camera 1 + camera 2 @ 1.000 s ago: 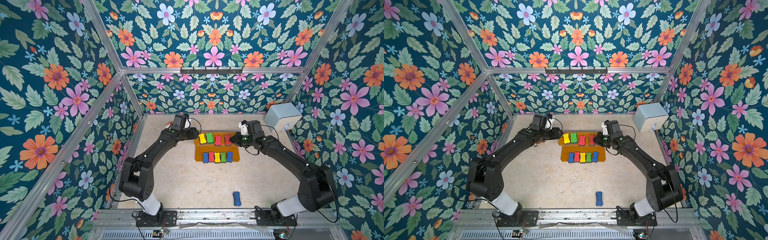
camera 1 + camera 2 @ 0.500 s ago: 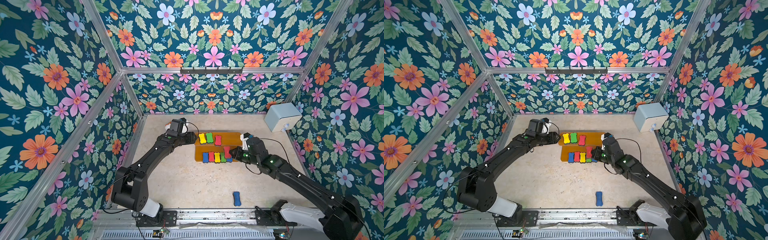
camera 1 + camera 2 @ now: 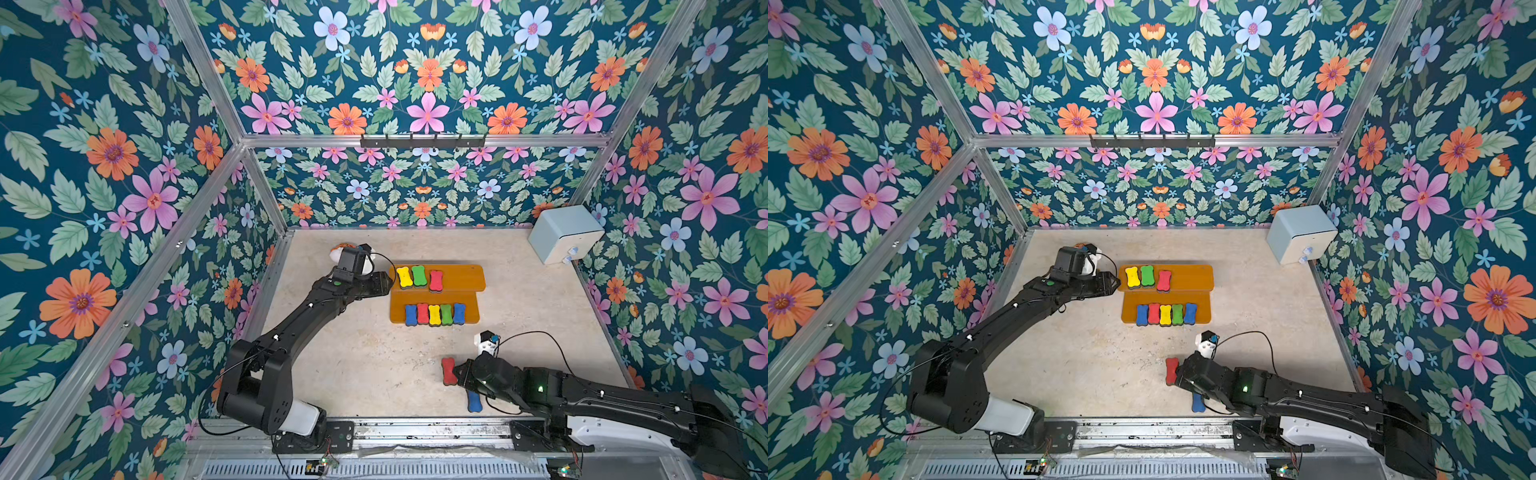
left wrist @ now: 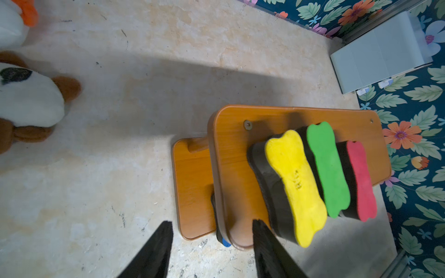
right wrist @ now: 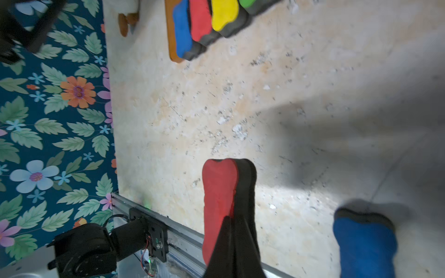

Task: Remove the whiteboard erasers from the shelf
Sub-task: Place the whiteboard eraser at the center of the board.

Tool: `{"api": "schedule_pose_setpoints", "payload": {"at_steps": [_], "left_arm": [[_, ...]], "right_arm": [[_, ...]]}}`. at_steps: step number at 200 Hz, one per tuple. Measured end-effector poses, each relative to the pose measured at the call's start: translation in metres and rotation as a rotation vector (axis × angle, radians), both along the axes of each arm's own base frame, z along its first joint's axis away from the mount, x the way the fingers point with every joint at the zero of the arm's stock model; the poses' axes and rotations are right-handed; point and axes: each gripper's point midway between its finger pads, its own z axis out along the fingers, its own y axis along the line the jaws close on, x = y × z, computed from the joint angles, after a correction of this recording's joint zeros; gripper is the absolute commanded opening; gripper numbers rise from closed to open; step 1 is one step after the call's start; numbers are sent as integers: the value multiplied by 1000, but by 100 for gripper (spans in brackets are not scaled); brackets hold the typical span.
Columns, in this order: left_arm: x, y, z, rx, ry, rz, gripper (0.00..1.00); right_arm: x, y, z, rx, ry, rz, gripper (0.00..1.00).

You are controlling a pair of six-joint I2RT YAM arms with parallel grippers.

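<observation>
A two-tier shelf of orange-brown rounded boards (image 3: 461,275) is seen in both top views, near the middle of the pale mottled tabletop (image 3: 353,365). Eight bone-shaped foam whiteboard erasers are carried on it, each a bright pad on a thick dark base layer. A yellow eraser (image 3: 404,277), a green eraser (image 3: 418,276) and a red eraser (image 3: 435,280) are set side by side on the upper board, toward its left end. A row of five (image 3: 434,314) in blue, red, yellow, green and blue is packed edge to edge on the lower board.

The right gripper (image 5: 233,228) is closed tight on a second red foam eraser (image 5: 218,192), which is clamped at one end and held well clear of the shelf, near the front of the table. A blue foam eraser (image 3: 473,401) is laid flat on the tabletop just beside the right arm, which partly hides it in the top views.

The left gripper (image 4: 212,223) is held at the left end of the upper board with its jaws partway apart and nothing between them. One black finger (image 4: 261,238) is seen just beside the yellow eraser's dark base; whether they touch cannot be told
</observation>
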Motion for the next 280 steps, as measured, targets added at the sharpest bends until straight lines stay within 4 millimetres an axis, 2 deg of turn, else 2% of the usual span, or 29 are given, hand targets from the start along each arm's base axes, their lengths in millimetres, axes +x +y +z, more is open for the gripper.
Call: {"api": "schedule_pose_setpoints", "payload": {"at_steps": [40, 146, 231, 280], "left_arm": [[1, -2, 1, -9, -4, -7, 58], [2, -3, 1, -8, -4, -6, 58], [5, -4, 3, -13, -8, -4, 58], [5, -4, 1, -18, 4, 5, 59]], "right_arm": [[-23, -7, -25, -18, 65, -23, 0], [-37, -17, -50, -18, 124, -44, 0], [-42, -16, -53, 32, 134, -19, 10], [-42, -16, -48, 43, 131, -7, 21]]}}
